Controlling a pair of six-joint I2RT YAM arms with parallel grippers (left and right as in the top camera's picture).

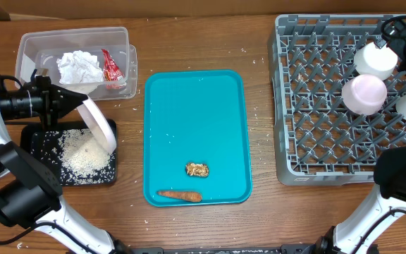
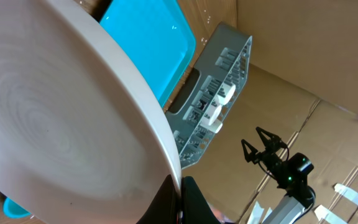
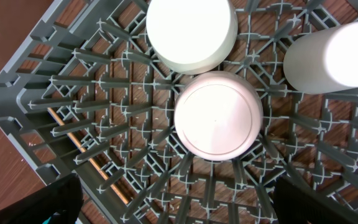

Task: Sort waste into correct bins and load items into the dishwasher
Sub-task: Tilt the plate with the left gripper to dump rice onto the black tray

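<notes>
- Left claw (image 1: 82,106): clamped tight on the rim of the large plate (image 1: 99,127). The wrist view shows my fingers (image 2: 194,204) pinching its edge at 6 o'clock of the frame.
- The plate stands steeply tilted, face toward 8 o'clock, with its lower edge over the black tray (image 1: 35,141). I cannot tell whether it touches the tray.
- Rice crumbs (image 1: 87,156) are heaped from the tray's centre to its 3 o'clock side. A few stray grains lie on the table around it.
- To do this well, I judge: keep the low edge inside the raised rim, tilt slowly, and shake gently rather than swing.
- Check the plate face is clean before carrying it to the dish rack (image 1: 316,141) at 3 o'clock of the table.
- My grip is on the rim only, so the plate may pivot. Carry it slow.
- Right claw (image 3: 176,186): jaws wide apart, holding nothing, hovering over the pink bowl (image 3: 216,115) in the rack.
- Left to sort: the brown chunk (image 1: 197,169) and carrot piece (image 1: 180,195), at 6 o'clock of the teal tray (image 1: 196,113).
</notes>
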